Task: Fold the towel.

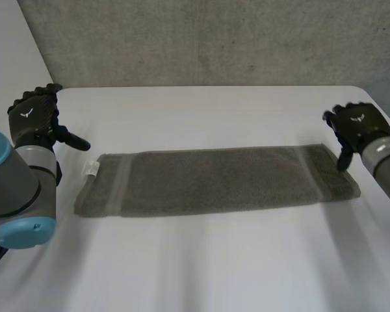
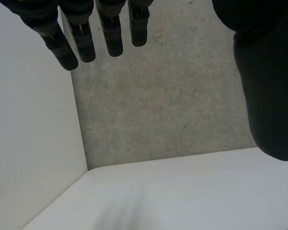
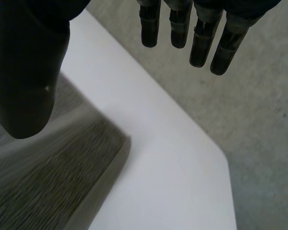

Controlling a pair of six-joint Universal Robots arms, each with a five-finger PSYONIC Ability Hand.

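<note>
Head view high, looking down on table [image 1: 201, 266], wrist views close, facing outward (right shares towel [image 3: 53, 182] corner)

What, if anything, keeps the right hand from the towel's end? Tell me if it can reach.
Probably yes: the right hand, fingers open, hangs just above the towel at its right end on the table, and nothing lies between them.

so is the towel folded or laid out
Laid out: the grey towel lies flat as a long strip on the white table; doubled lengthwise or not, cannot tell.
</note>
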